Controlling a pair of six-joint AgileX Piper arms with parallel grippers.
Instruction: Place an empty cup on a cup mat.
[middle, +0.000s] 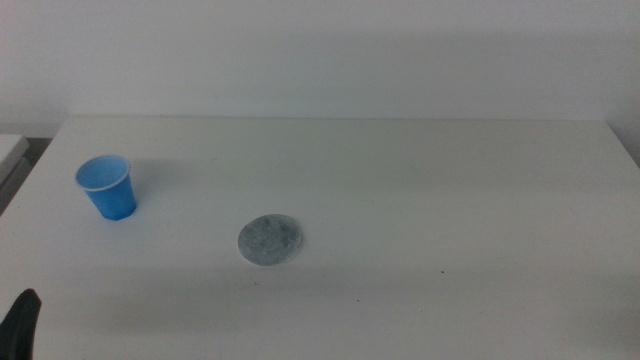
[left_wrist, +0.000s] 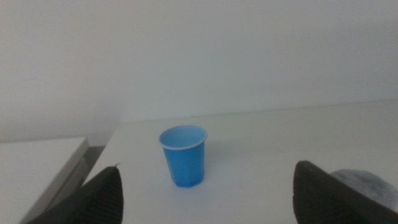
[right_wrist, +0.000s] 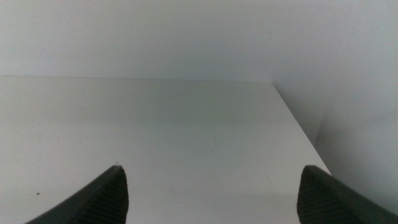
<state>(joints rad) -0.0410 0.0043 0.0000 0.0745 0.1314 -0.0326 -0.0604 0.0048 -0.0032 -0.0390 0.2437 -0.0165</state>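
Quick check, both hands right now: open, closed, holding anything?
Left hand: open, holding nothing, facing the cup with a gap between.
Right hand: open, holding nothing, over bare table.

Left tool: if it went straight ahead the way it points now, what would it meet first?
Probably the cup. In the wrist view it stands upright on the table ahead of the left tool, between the open jaws though left of centre. Depth is unclear. The mat lies off to the side.
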